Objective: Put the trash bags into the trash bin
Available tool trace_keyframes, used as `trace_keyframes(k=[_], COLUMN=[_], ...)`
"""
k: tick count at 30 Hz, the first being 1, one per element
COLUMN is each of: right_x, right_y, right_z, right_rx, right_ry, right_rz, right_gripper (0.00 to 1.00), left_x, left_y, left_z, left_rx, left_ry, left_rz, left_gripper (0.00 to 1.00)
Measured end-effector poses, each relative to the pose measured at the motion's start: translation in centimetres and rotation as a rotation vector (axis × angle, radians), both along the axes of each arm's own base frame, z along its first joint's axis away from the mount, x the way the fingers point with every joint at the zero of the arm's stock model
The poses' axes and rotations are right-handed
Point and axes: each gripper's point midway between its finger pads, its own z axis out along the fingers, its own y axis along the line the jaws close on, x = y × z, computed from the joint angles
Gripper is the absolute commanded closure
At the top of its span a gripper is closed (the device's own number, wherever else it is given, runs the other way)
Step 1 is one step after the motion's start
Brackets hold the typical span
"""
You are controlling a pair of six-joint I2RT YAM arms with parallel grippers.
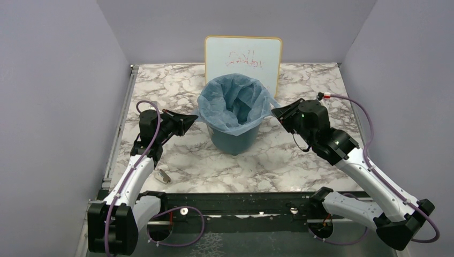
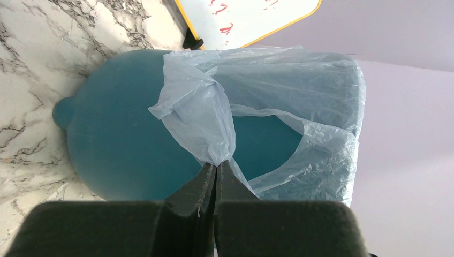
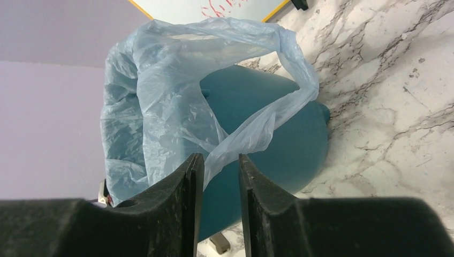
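**Bag draped in the bin, one corner pinched, one corner loose between the fingers**

The trash bag (image 1: 234,104) sits inside the trash bin (image 1: 234,140), its thin, crinkly, see-through blue film lining the mouth and folded over the rim on most sides. The bin is a round, smooth teal bucket with tapered sides, standing on the marble-patterned table (image 1: 176,166) just in front of a small whiteboard (image 1: 243,60).

From my left wrist view, the left claw (image 2: 216,170) is clamped tight on a gathered corner of the bag, on the bin's left side, with the film stretching from the fingertips up to the rim. On the other side, the right claw (image 3: 220,163) stands narrowly parted; a twisted strip of the bag runs down between its fingers, but I cannot tell whether they are gripping it.

Both claws flank the bin at rim height, about equally near. I judge the next move turns on that right-hand strip: it lies straight ahead of the right claw, running from the fingertips toward the rim.
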Motion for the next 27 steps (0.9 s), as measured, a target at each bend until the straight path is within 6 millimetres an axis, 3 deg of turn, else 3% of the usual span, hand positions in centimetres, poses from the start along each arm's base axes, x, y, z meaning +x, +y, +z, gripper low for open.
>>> trace_keyframes(k=[7, 10, 11, 12, 14, 18, 21, 24, 27], right_x=[0.2, 0.4, 0.5, 0.5, 0.4, 0.4, 0.1, -0.3, -0.3], right_y=[0.3, 0.7, 0.8, 0.9, 1.1, 1.2, 0.9, 0.7, 0.7], right_z=[0.5, 0.3, 0.1, -0.1, -0.9, -1.7, -1.9, -2.0, -2.3], right_rx=[0.091, 0.158, 0.180, 0.199, 0.229, 0.282, 0.319, 0.351, 0.375], right_ry=[0.003, 0.012, 0.018, 0.027, 0.053, 0.077, 0.084, 0.087, 0.087], right_rz=[-0.038, -0.056, -0.062, -0.069, -0.082, -0.107, -0.123, -0.134, -0.137], right_gripper=[0.55, 0.57, 0.63, 0.75, 0.82, 0.71, 0.70, 0.78, 0.73], left_x=[0.0, 0.1, 0.1, 0.1, 0.1, 0.0, 0.1, 0.2, 0.3], left_y=[0.0, 0.0, 0.0, 0.0, -0.1, -0.1, -0.1, -0.1, -0.1], left_z=[-0.1, -0.2, -0.2, -0.2, -0.2, -0.2, 0.0, 0.3, 0.4], left_rx=[0.000, 0.000, 0.000, 0.000, 0.000, 0.000, 0.000, 0.002, 0.005], left_ry=[0.002, 0.006, 0.006, 0.008, 0.009, 0.009, 0.008, 0.001, 0.000], left_rz=[0.000, -0.001, -0.001, -0.002, -0.003, -0.004, -0.004, -0.005, -0.007], left_gripper=[1.00, 1.00, 1.00, 1.00, 1.00, 1.00, 1.00, 1.00, 1.00])
